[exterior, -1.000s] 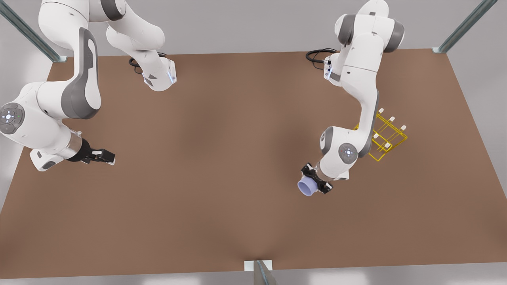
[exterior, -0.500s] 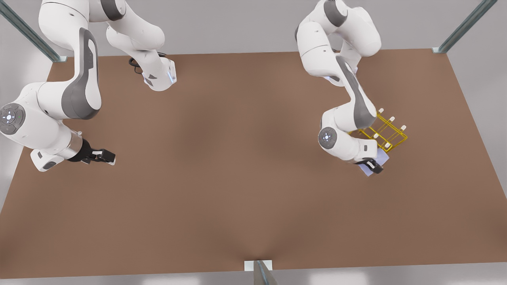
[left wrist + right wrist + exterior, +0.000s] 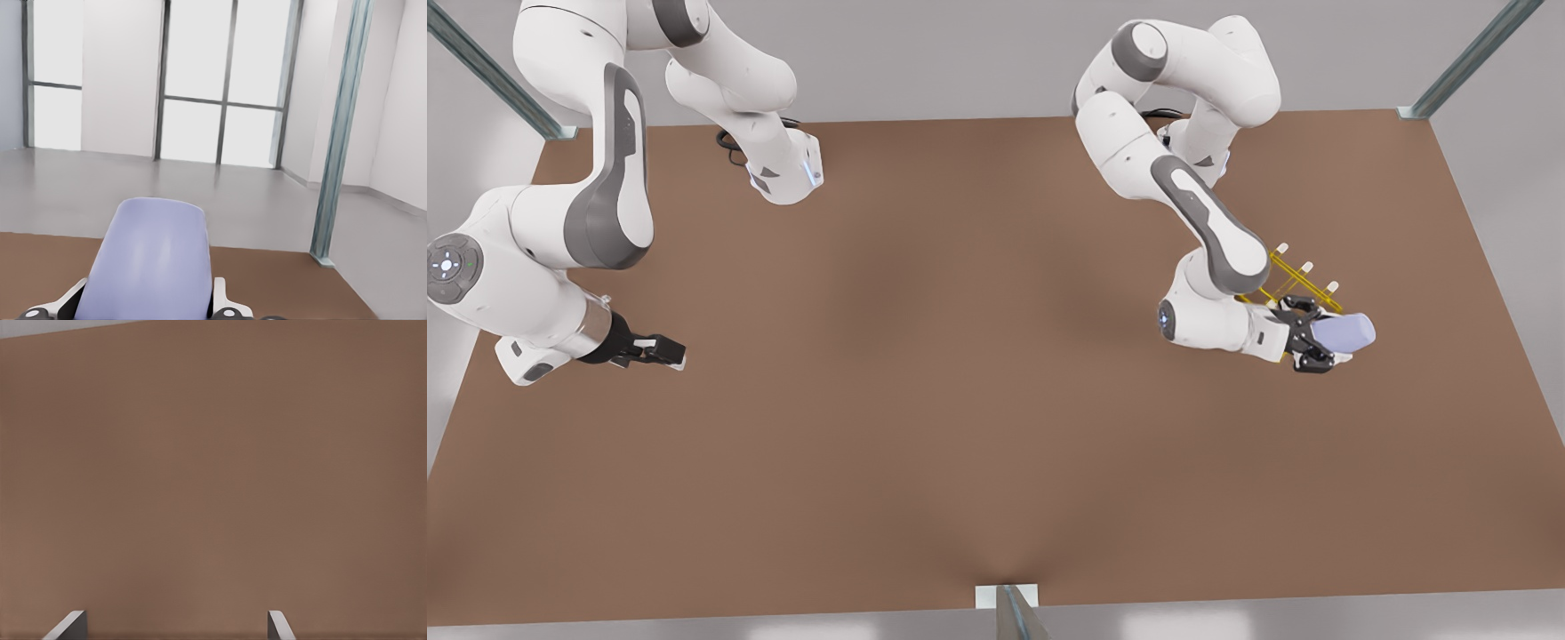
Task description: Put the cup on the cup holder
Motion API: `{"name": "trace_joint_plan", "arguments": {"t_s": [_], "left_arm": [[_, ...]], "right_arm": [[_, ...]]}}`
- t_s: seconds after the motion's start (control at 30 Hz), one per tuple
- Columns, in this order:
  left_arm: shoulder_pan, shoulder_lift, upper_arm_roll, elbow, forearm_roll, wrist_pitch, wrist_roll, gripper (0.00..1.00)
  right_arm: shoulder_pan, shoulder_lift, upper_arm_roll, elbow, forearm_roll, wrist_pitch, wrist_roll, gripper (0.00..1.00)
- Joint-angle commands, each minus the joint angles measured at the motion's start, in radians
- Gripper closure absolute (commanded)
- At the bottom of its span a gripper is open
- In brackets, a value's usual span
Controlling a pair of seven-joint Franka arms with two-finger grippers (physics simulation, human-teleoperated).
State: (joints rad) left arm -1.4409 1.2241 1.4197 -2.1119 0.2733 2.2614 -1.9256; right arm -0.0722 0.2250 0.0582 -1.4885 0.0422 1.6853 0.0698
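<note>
The lavender-blue cup [image 3: 1347,332] lies on its side in the air, and my left gripper [image 3: 1316,342] is shut on it at the front view's right. It hangs just over the near right corner of the yellow wire cup holder [image 3: 1303,280], whose white-tipped pegs stand behind it; the arm hides part of the rack. In the left wrist view the cup [image 3: 150,260] sits between the fingers [image 3: 223,303] and points toward a wall of windows. My right gripper [image 3: 665,350] waits open low over the table at the front view's left, its fingertips [image 3: 280,623] apart over bare brown table.
The brown table [image 3: 960,400] spreads wide between the two arms. Metal frame posts [image 3: 1467,58] rise at its back corners, and another one [image 3: 1009,609] stands at the middle of the front edge. Black cables [image 3: 1138,120] lie by the arm bases.
The left arm swung the cup from the table's front toward the front view's right, up to the cup holder's near corner, and turned it sideways. The right arm stayed still.
</note>
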Motion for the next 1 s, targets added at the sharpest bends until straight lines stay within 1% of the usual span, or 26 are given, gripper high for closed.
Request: {"name": "trace_joint_plan", "arguments": {"t_s": [0.0, 0.03, 0.1, 0.2, 0.43, 0.47, 0.5, 0.57, 0.63, 0.77, 0.8, 0.83, 0.97], "left_arm": [[0.030, 0.011, -0.001, -0.005, 0.017, 0.113, 0.050, 0.29], [0.045, 0.040, 0.004, -0.005, 0.020, 0.125, 0.050, 0.29], [0.042, 0.045, 0.002, -0.053, 0.043, 0.158, 0.050, 0.29], [0.046, 0.040, -0.002, -0.079, 0.041, 0.162, 0.048, 0.28], [0.057, 0.041, 0.008, -0.086, 0.037, 0.170, 0.030, 0.28], [0.057, 0.041, 0.008, -0.092, 0.037, 0.171, -0.039, 0.28], [0.039, 0.043, -0.001, -0.123, 0.043, 0.171, -0.140, 0.28], [0.008, 0.041, -0.002, -0.180, 0.044, 0.181, -0.179, 0.28], [0.017, 0.038, -0.002, -0.189, 0.044, 0.221, -0.197, 0.28], [-0.001, 0.041, -0.002, -0.189, 0.034, 0.219, -0.214, 0.28], [-0.015, 0.043, -0.004, -0.195, 0.037, 0.216, -0.292, 0.27], [-0.038, 0.043, -0.005, -0.220, 0.035, 0.218, -0.303, 0.25], [-0.073, 0.043, -0.010, -0.283, 0.044, 0.241, -0.335, 0.25]], "right_arm": [[0.000, -0.001, 0.000, 0.000, 0.001, -0.004, -0.005, 0.00], [0.000, -0.001, 0.000, 0.000, 0.001, -0.004, -0.005, 0.00], [0.000, 0.007, 0.000, 0.002, 0.001, -0.004, -0.005, 0.00], [0.000, 0.007, 0.000, 0.002, 0.001, -0.004, -0.005, 0.00], [0.000, 0.007, 0.000, 0.002, 0.001, -0.004, -0.007, 0.00], [0.000, 0.007, 0.000, 0.002, 0.001, -0.004, -0.007, 0.00], [0.000, 0.007, 0.000, 0.002, 0.001, -0.004, -0.005, 0.00], [0.000, 0.007, 0.000, 0.001, 0.002, -0.004, -0.007, 0.00], [-0.001, 0.007, -0.001, 0.000, 0.001, -0.004, -0.007, 0.00], [-0.011, 0.007, -0.001, 0.000, 0.002, -0.006, -0.008, 0.00], [-0.011, 0.007, -0.001, 0.000, 0.002, -0.006, -0.008, 0.00], [-0.011, 0.007, -0.001, 0.000, 0.002, -0.006, -0.008, 0.00], [-0.015, 0.011, -0.001, 0.000, 0.002, -0.006, -0.008, 0.00]]}}
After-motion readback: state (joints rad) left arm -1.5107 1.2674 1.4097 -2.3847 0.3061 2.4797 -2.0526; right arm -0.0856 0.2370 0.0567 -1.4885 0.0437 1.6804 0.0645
